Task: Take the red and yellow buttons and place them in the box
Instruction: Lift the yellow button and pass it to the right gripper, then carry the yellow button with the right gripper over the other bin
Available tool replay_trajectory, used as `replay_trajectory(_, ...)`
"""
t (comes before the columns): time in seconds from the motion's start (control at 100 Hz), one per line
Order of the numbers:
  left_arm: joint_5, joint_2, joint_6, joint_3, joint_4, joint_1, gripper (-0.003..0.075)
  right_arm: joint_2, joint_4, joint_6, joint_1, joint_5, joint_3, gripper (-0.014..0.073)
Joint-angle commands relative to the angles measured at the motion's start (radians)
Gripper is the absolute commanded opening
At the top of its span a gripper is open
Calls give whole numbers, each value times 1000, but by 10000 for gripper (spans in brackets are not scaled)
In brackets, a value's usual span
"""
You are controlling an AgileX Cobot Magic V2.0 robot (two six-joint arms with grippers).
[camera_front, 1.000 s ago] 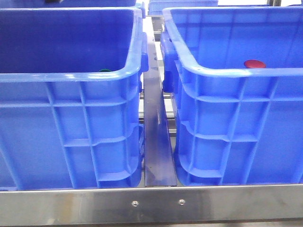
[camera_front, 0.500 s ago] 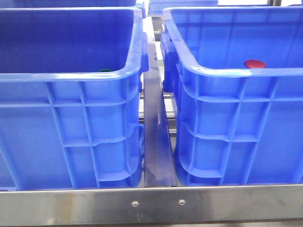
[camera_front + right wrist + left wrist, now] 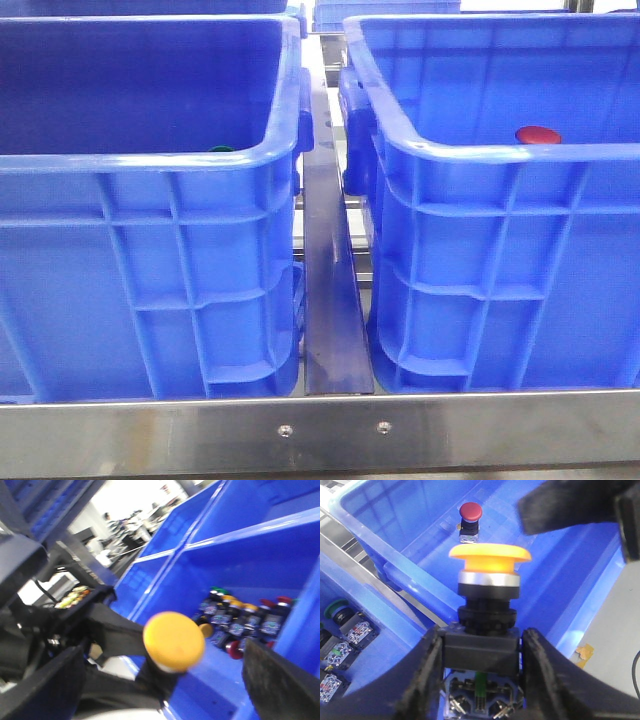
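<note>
Blue ribbed plastic crates (image 3: pixel 150 250) flank you. Your left gripper (image 3: pixel 481 650) is clamped on the yellow-capped round button's (image 3: pixel 489 560) black base, above the right crate (image 3: pixel 560 595) holding the dark-red round button (image 3: pixel 470 512). Right gripper (image 3: pixel 165 680) fingers spread wide.

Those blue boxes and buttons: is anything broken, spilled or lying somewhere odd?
Nothing stands out. The left gripper holds the yellow button upright by its black base, above a blue box where the red button stands upright. Other buttons sit clustered inside another box; nothing looks spilled or damaged.
</note>
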Motion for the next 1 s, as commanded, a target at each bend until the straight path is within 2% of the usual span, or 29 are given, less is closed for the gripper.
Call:
replay_trajectory(0.0, -79, -33, -1, -30, 15, -8, -19, 35, 160, 6, 21, 65, -69, 653)
replay_trajectory(0.21, -81, -33, -1, -30, 15, -8, -19, 130, 160, 11, 107, 57, -135, 653)
replay_trajectory(0.27, -81, -33, -1, -30, 15, -8, -19, 146, 160, 11, 121, 51, -148, 629)
replay_trajectory(0.34, -81, -33, -1, -30, 15, -8, -19, 157, 160, 11, 129, 50, -155, 533)
replay_trajectory(0.49, -81, -33, -1, -30, 16, -8, -11, 158, 159, 11, 129, 56, -155, 213)
replay_trajectory(0.55, -79, -33, -1, -30, 16, -8, 22, 158, 156, 11, 129, 60, -155, 153)
replay_trajectory(0.64, -79, -33, -1, -30, 16, -8, 152, 158, 150, 11, 129, 61, -155, 144)
replay_trajectory(0.81, -77, -33, -1, -30, 16, -8, 560, 158, 149, 5, 128, 43, -155, 144)
replay_trajectory(0.88, -75, -33, -1, -30, 17, -8, 646, 158, 149, 2, 128, 22, -155, 144)
replay_trajectory(0.99, -73, -33, -3, -30, 17, -6, 662, 158, 148, -15, 102, -20, -158, 144)
